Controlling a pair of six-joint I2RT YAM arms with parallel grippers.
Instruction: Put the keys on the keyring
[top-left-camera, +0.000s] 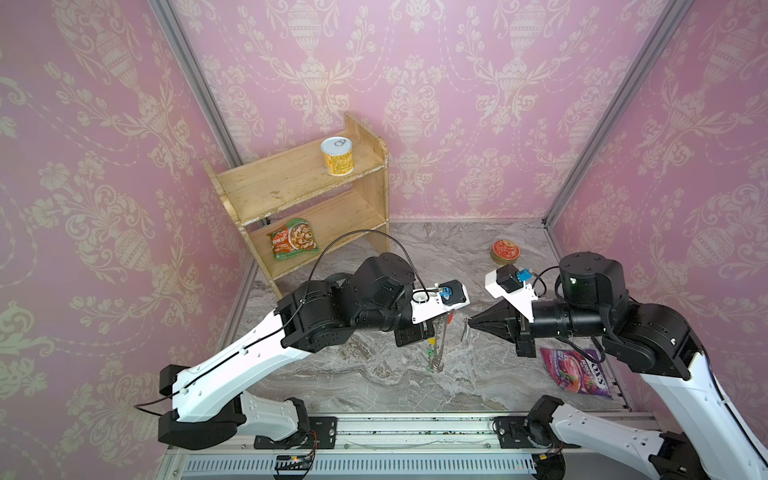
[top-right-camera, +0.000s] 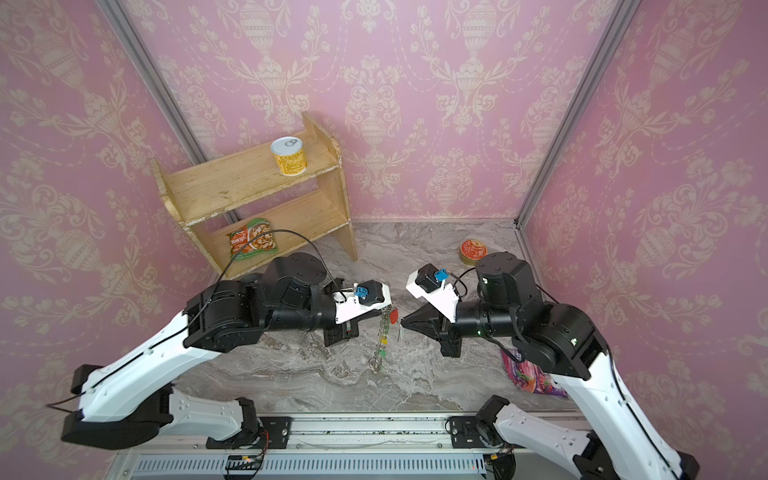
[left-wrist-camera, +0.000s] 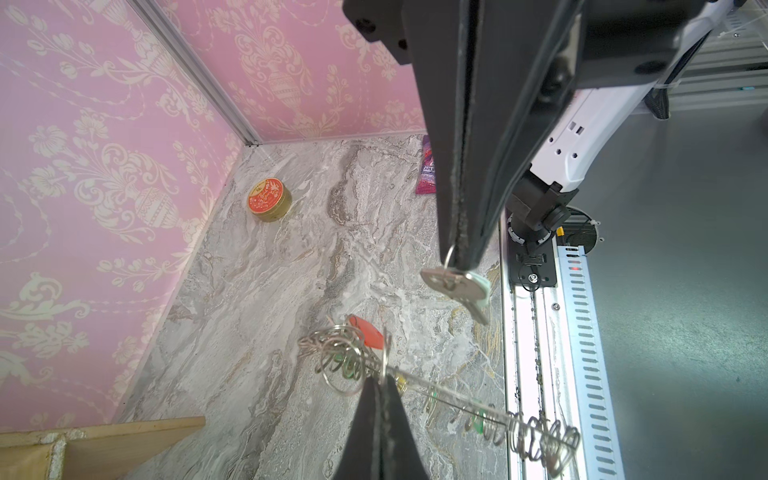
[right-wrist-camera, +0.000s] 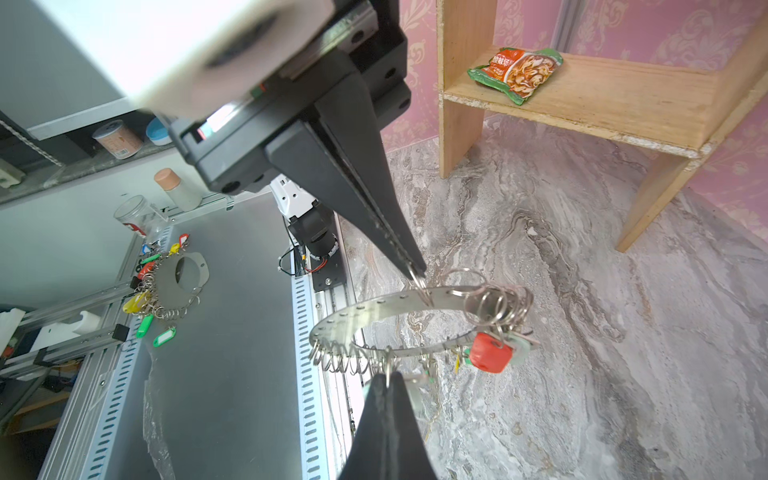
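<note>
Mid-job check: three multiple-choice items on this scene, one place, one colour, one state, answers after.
1. The yellow can stands on: A the top shelf; B the lower shelf; C the table.
2. The keyring's most prominent tag is: A blue; B red; C black.
3. The right gripper is: A open; B shut on a key; C shut on the tin.
A, both top views show it up there; B, red in the right wrist view; B, its jaws grip the key.

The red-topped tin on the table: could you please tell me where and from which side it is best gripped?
Probably grip the tin across its low gold side wall, coming straight down from above: it sits flat, lid up, round and shallow, with bare table around it.
</note>
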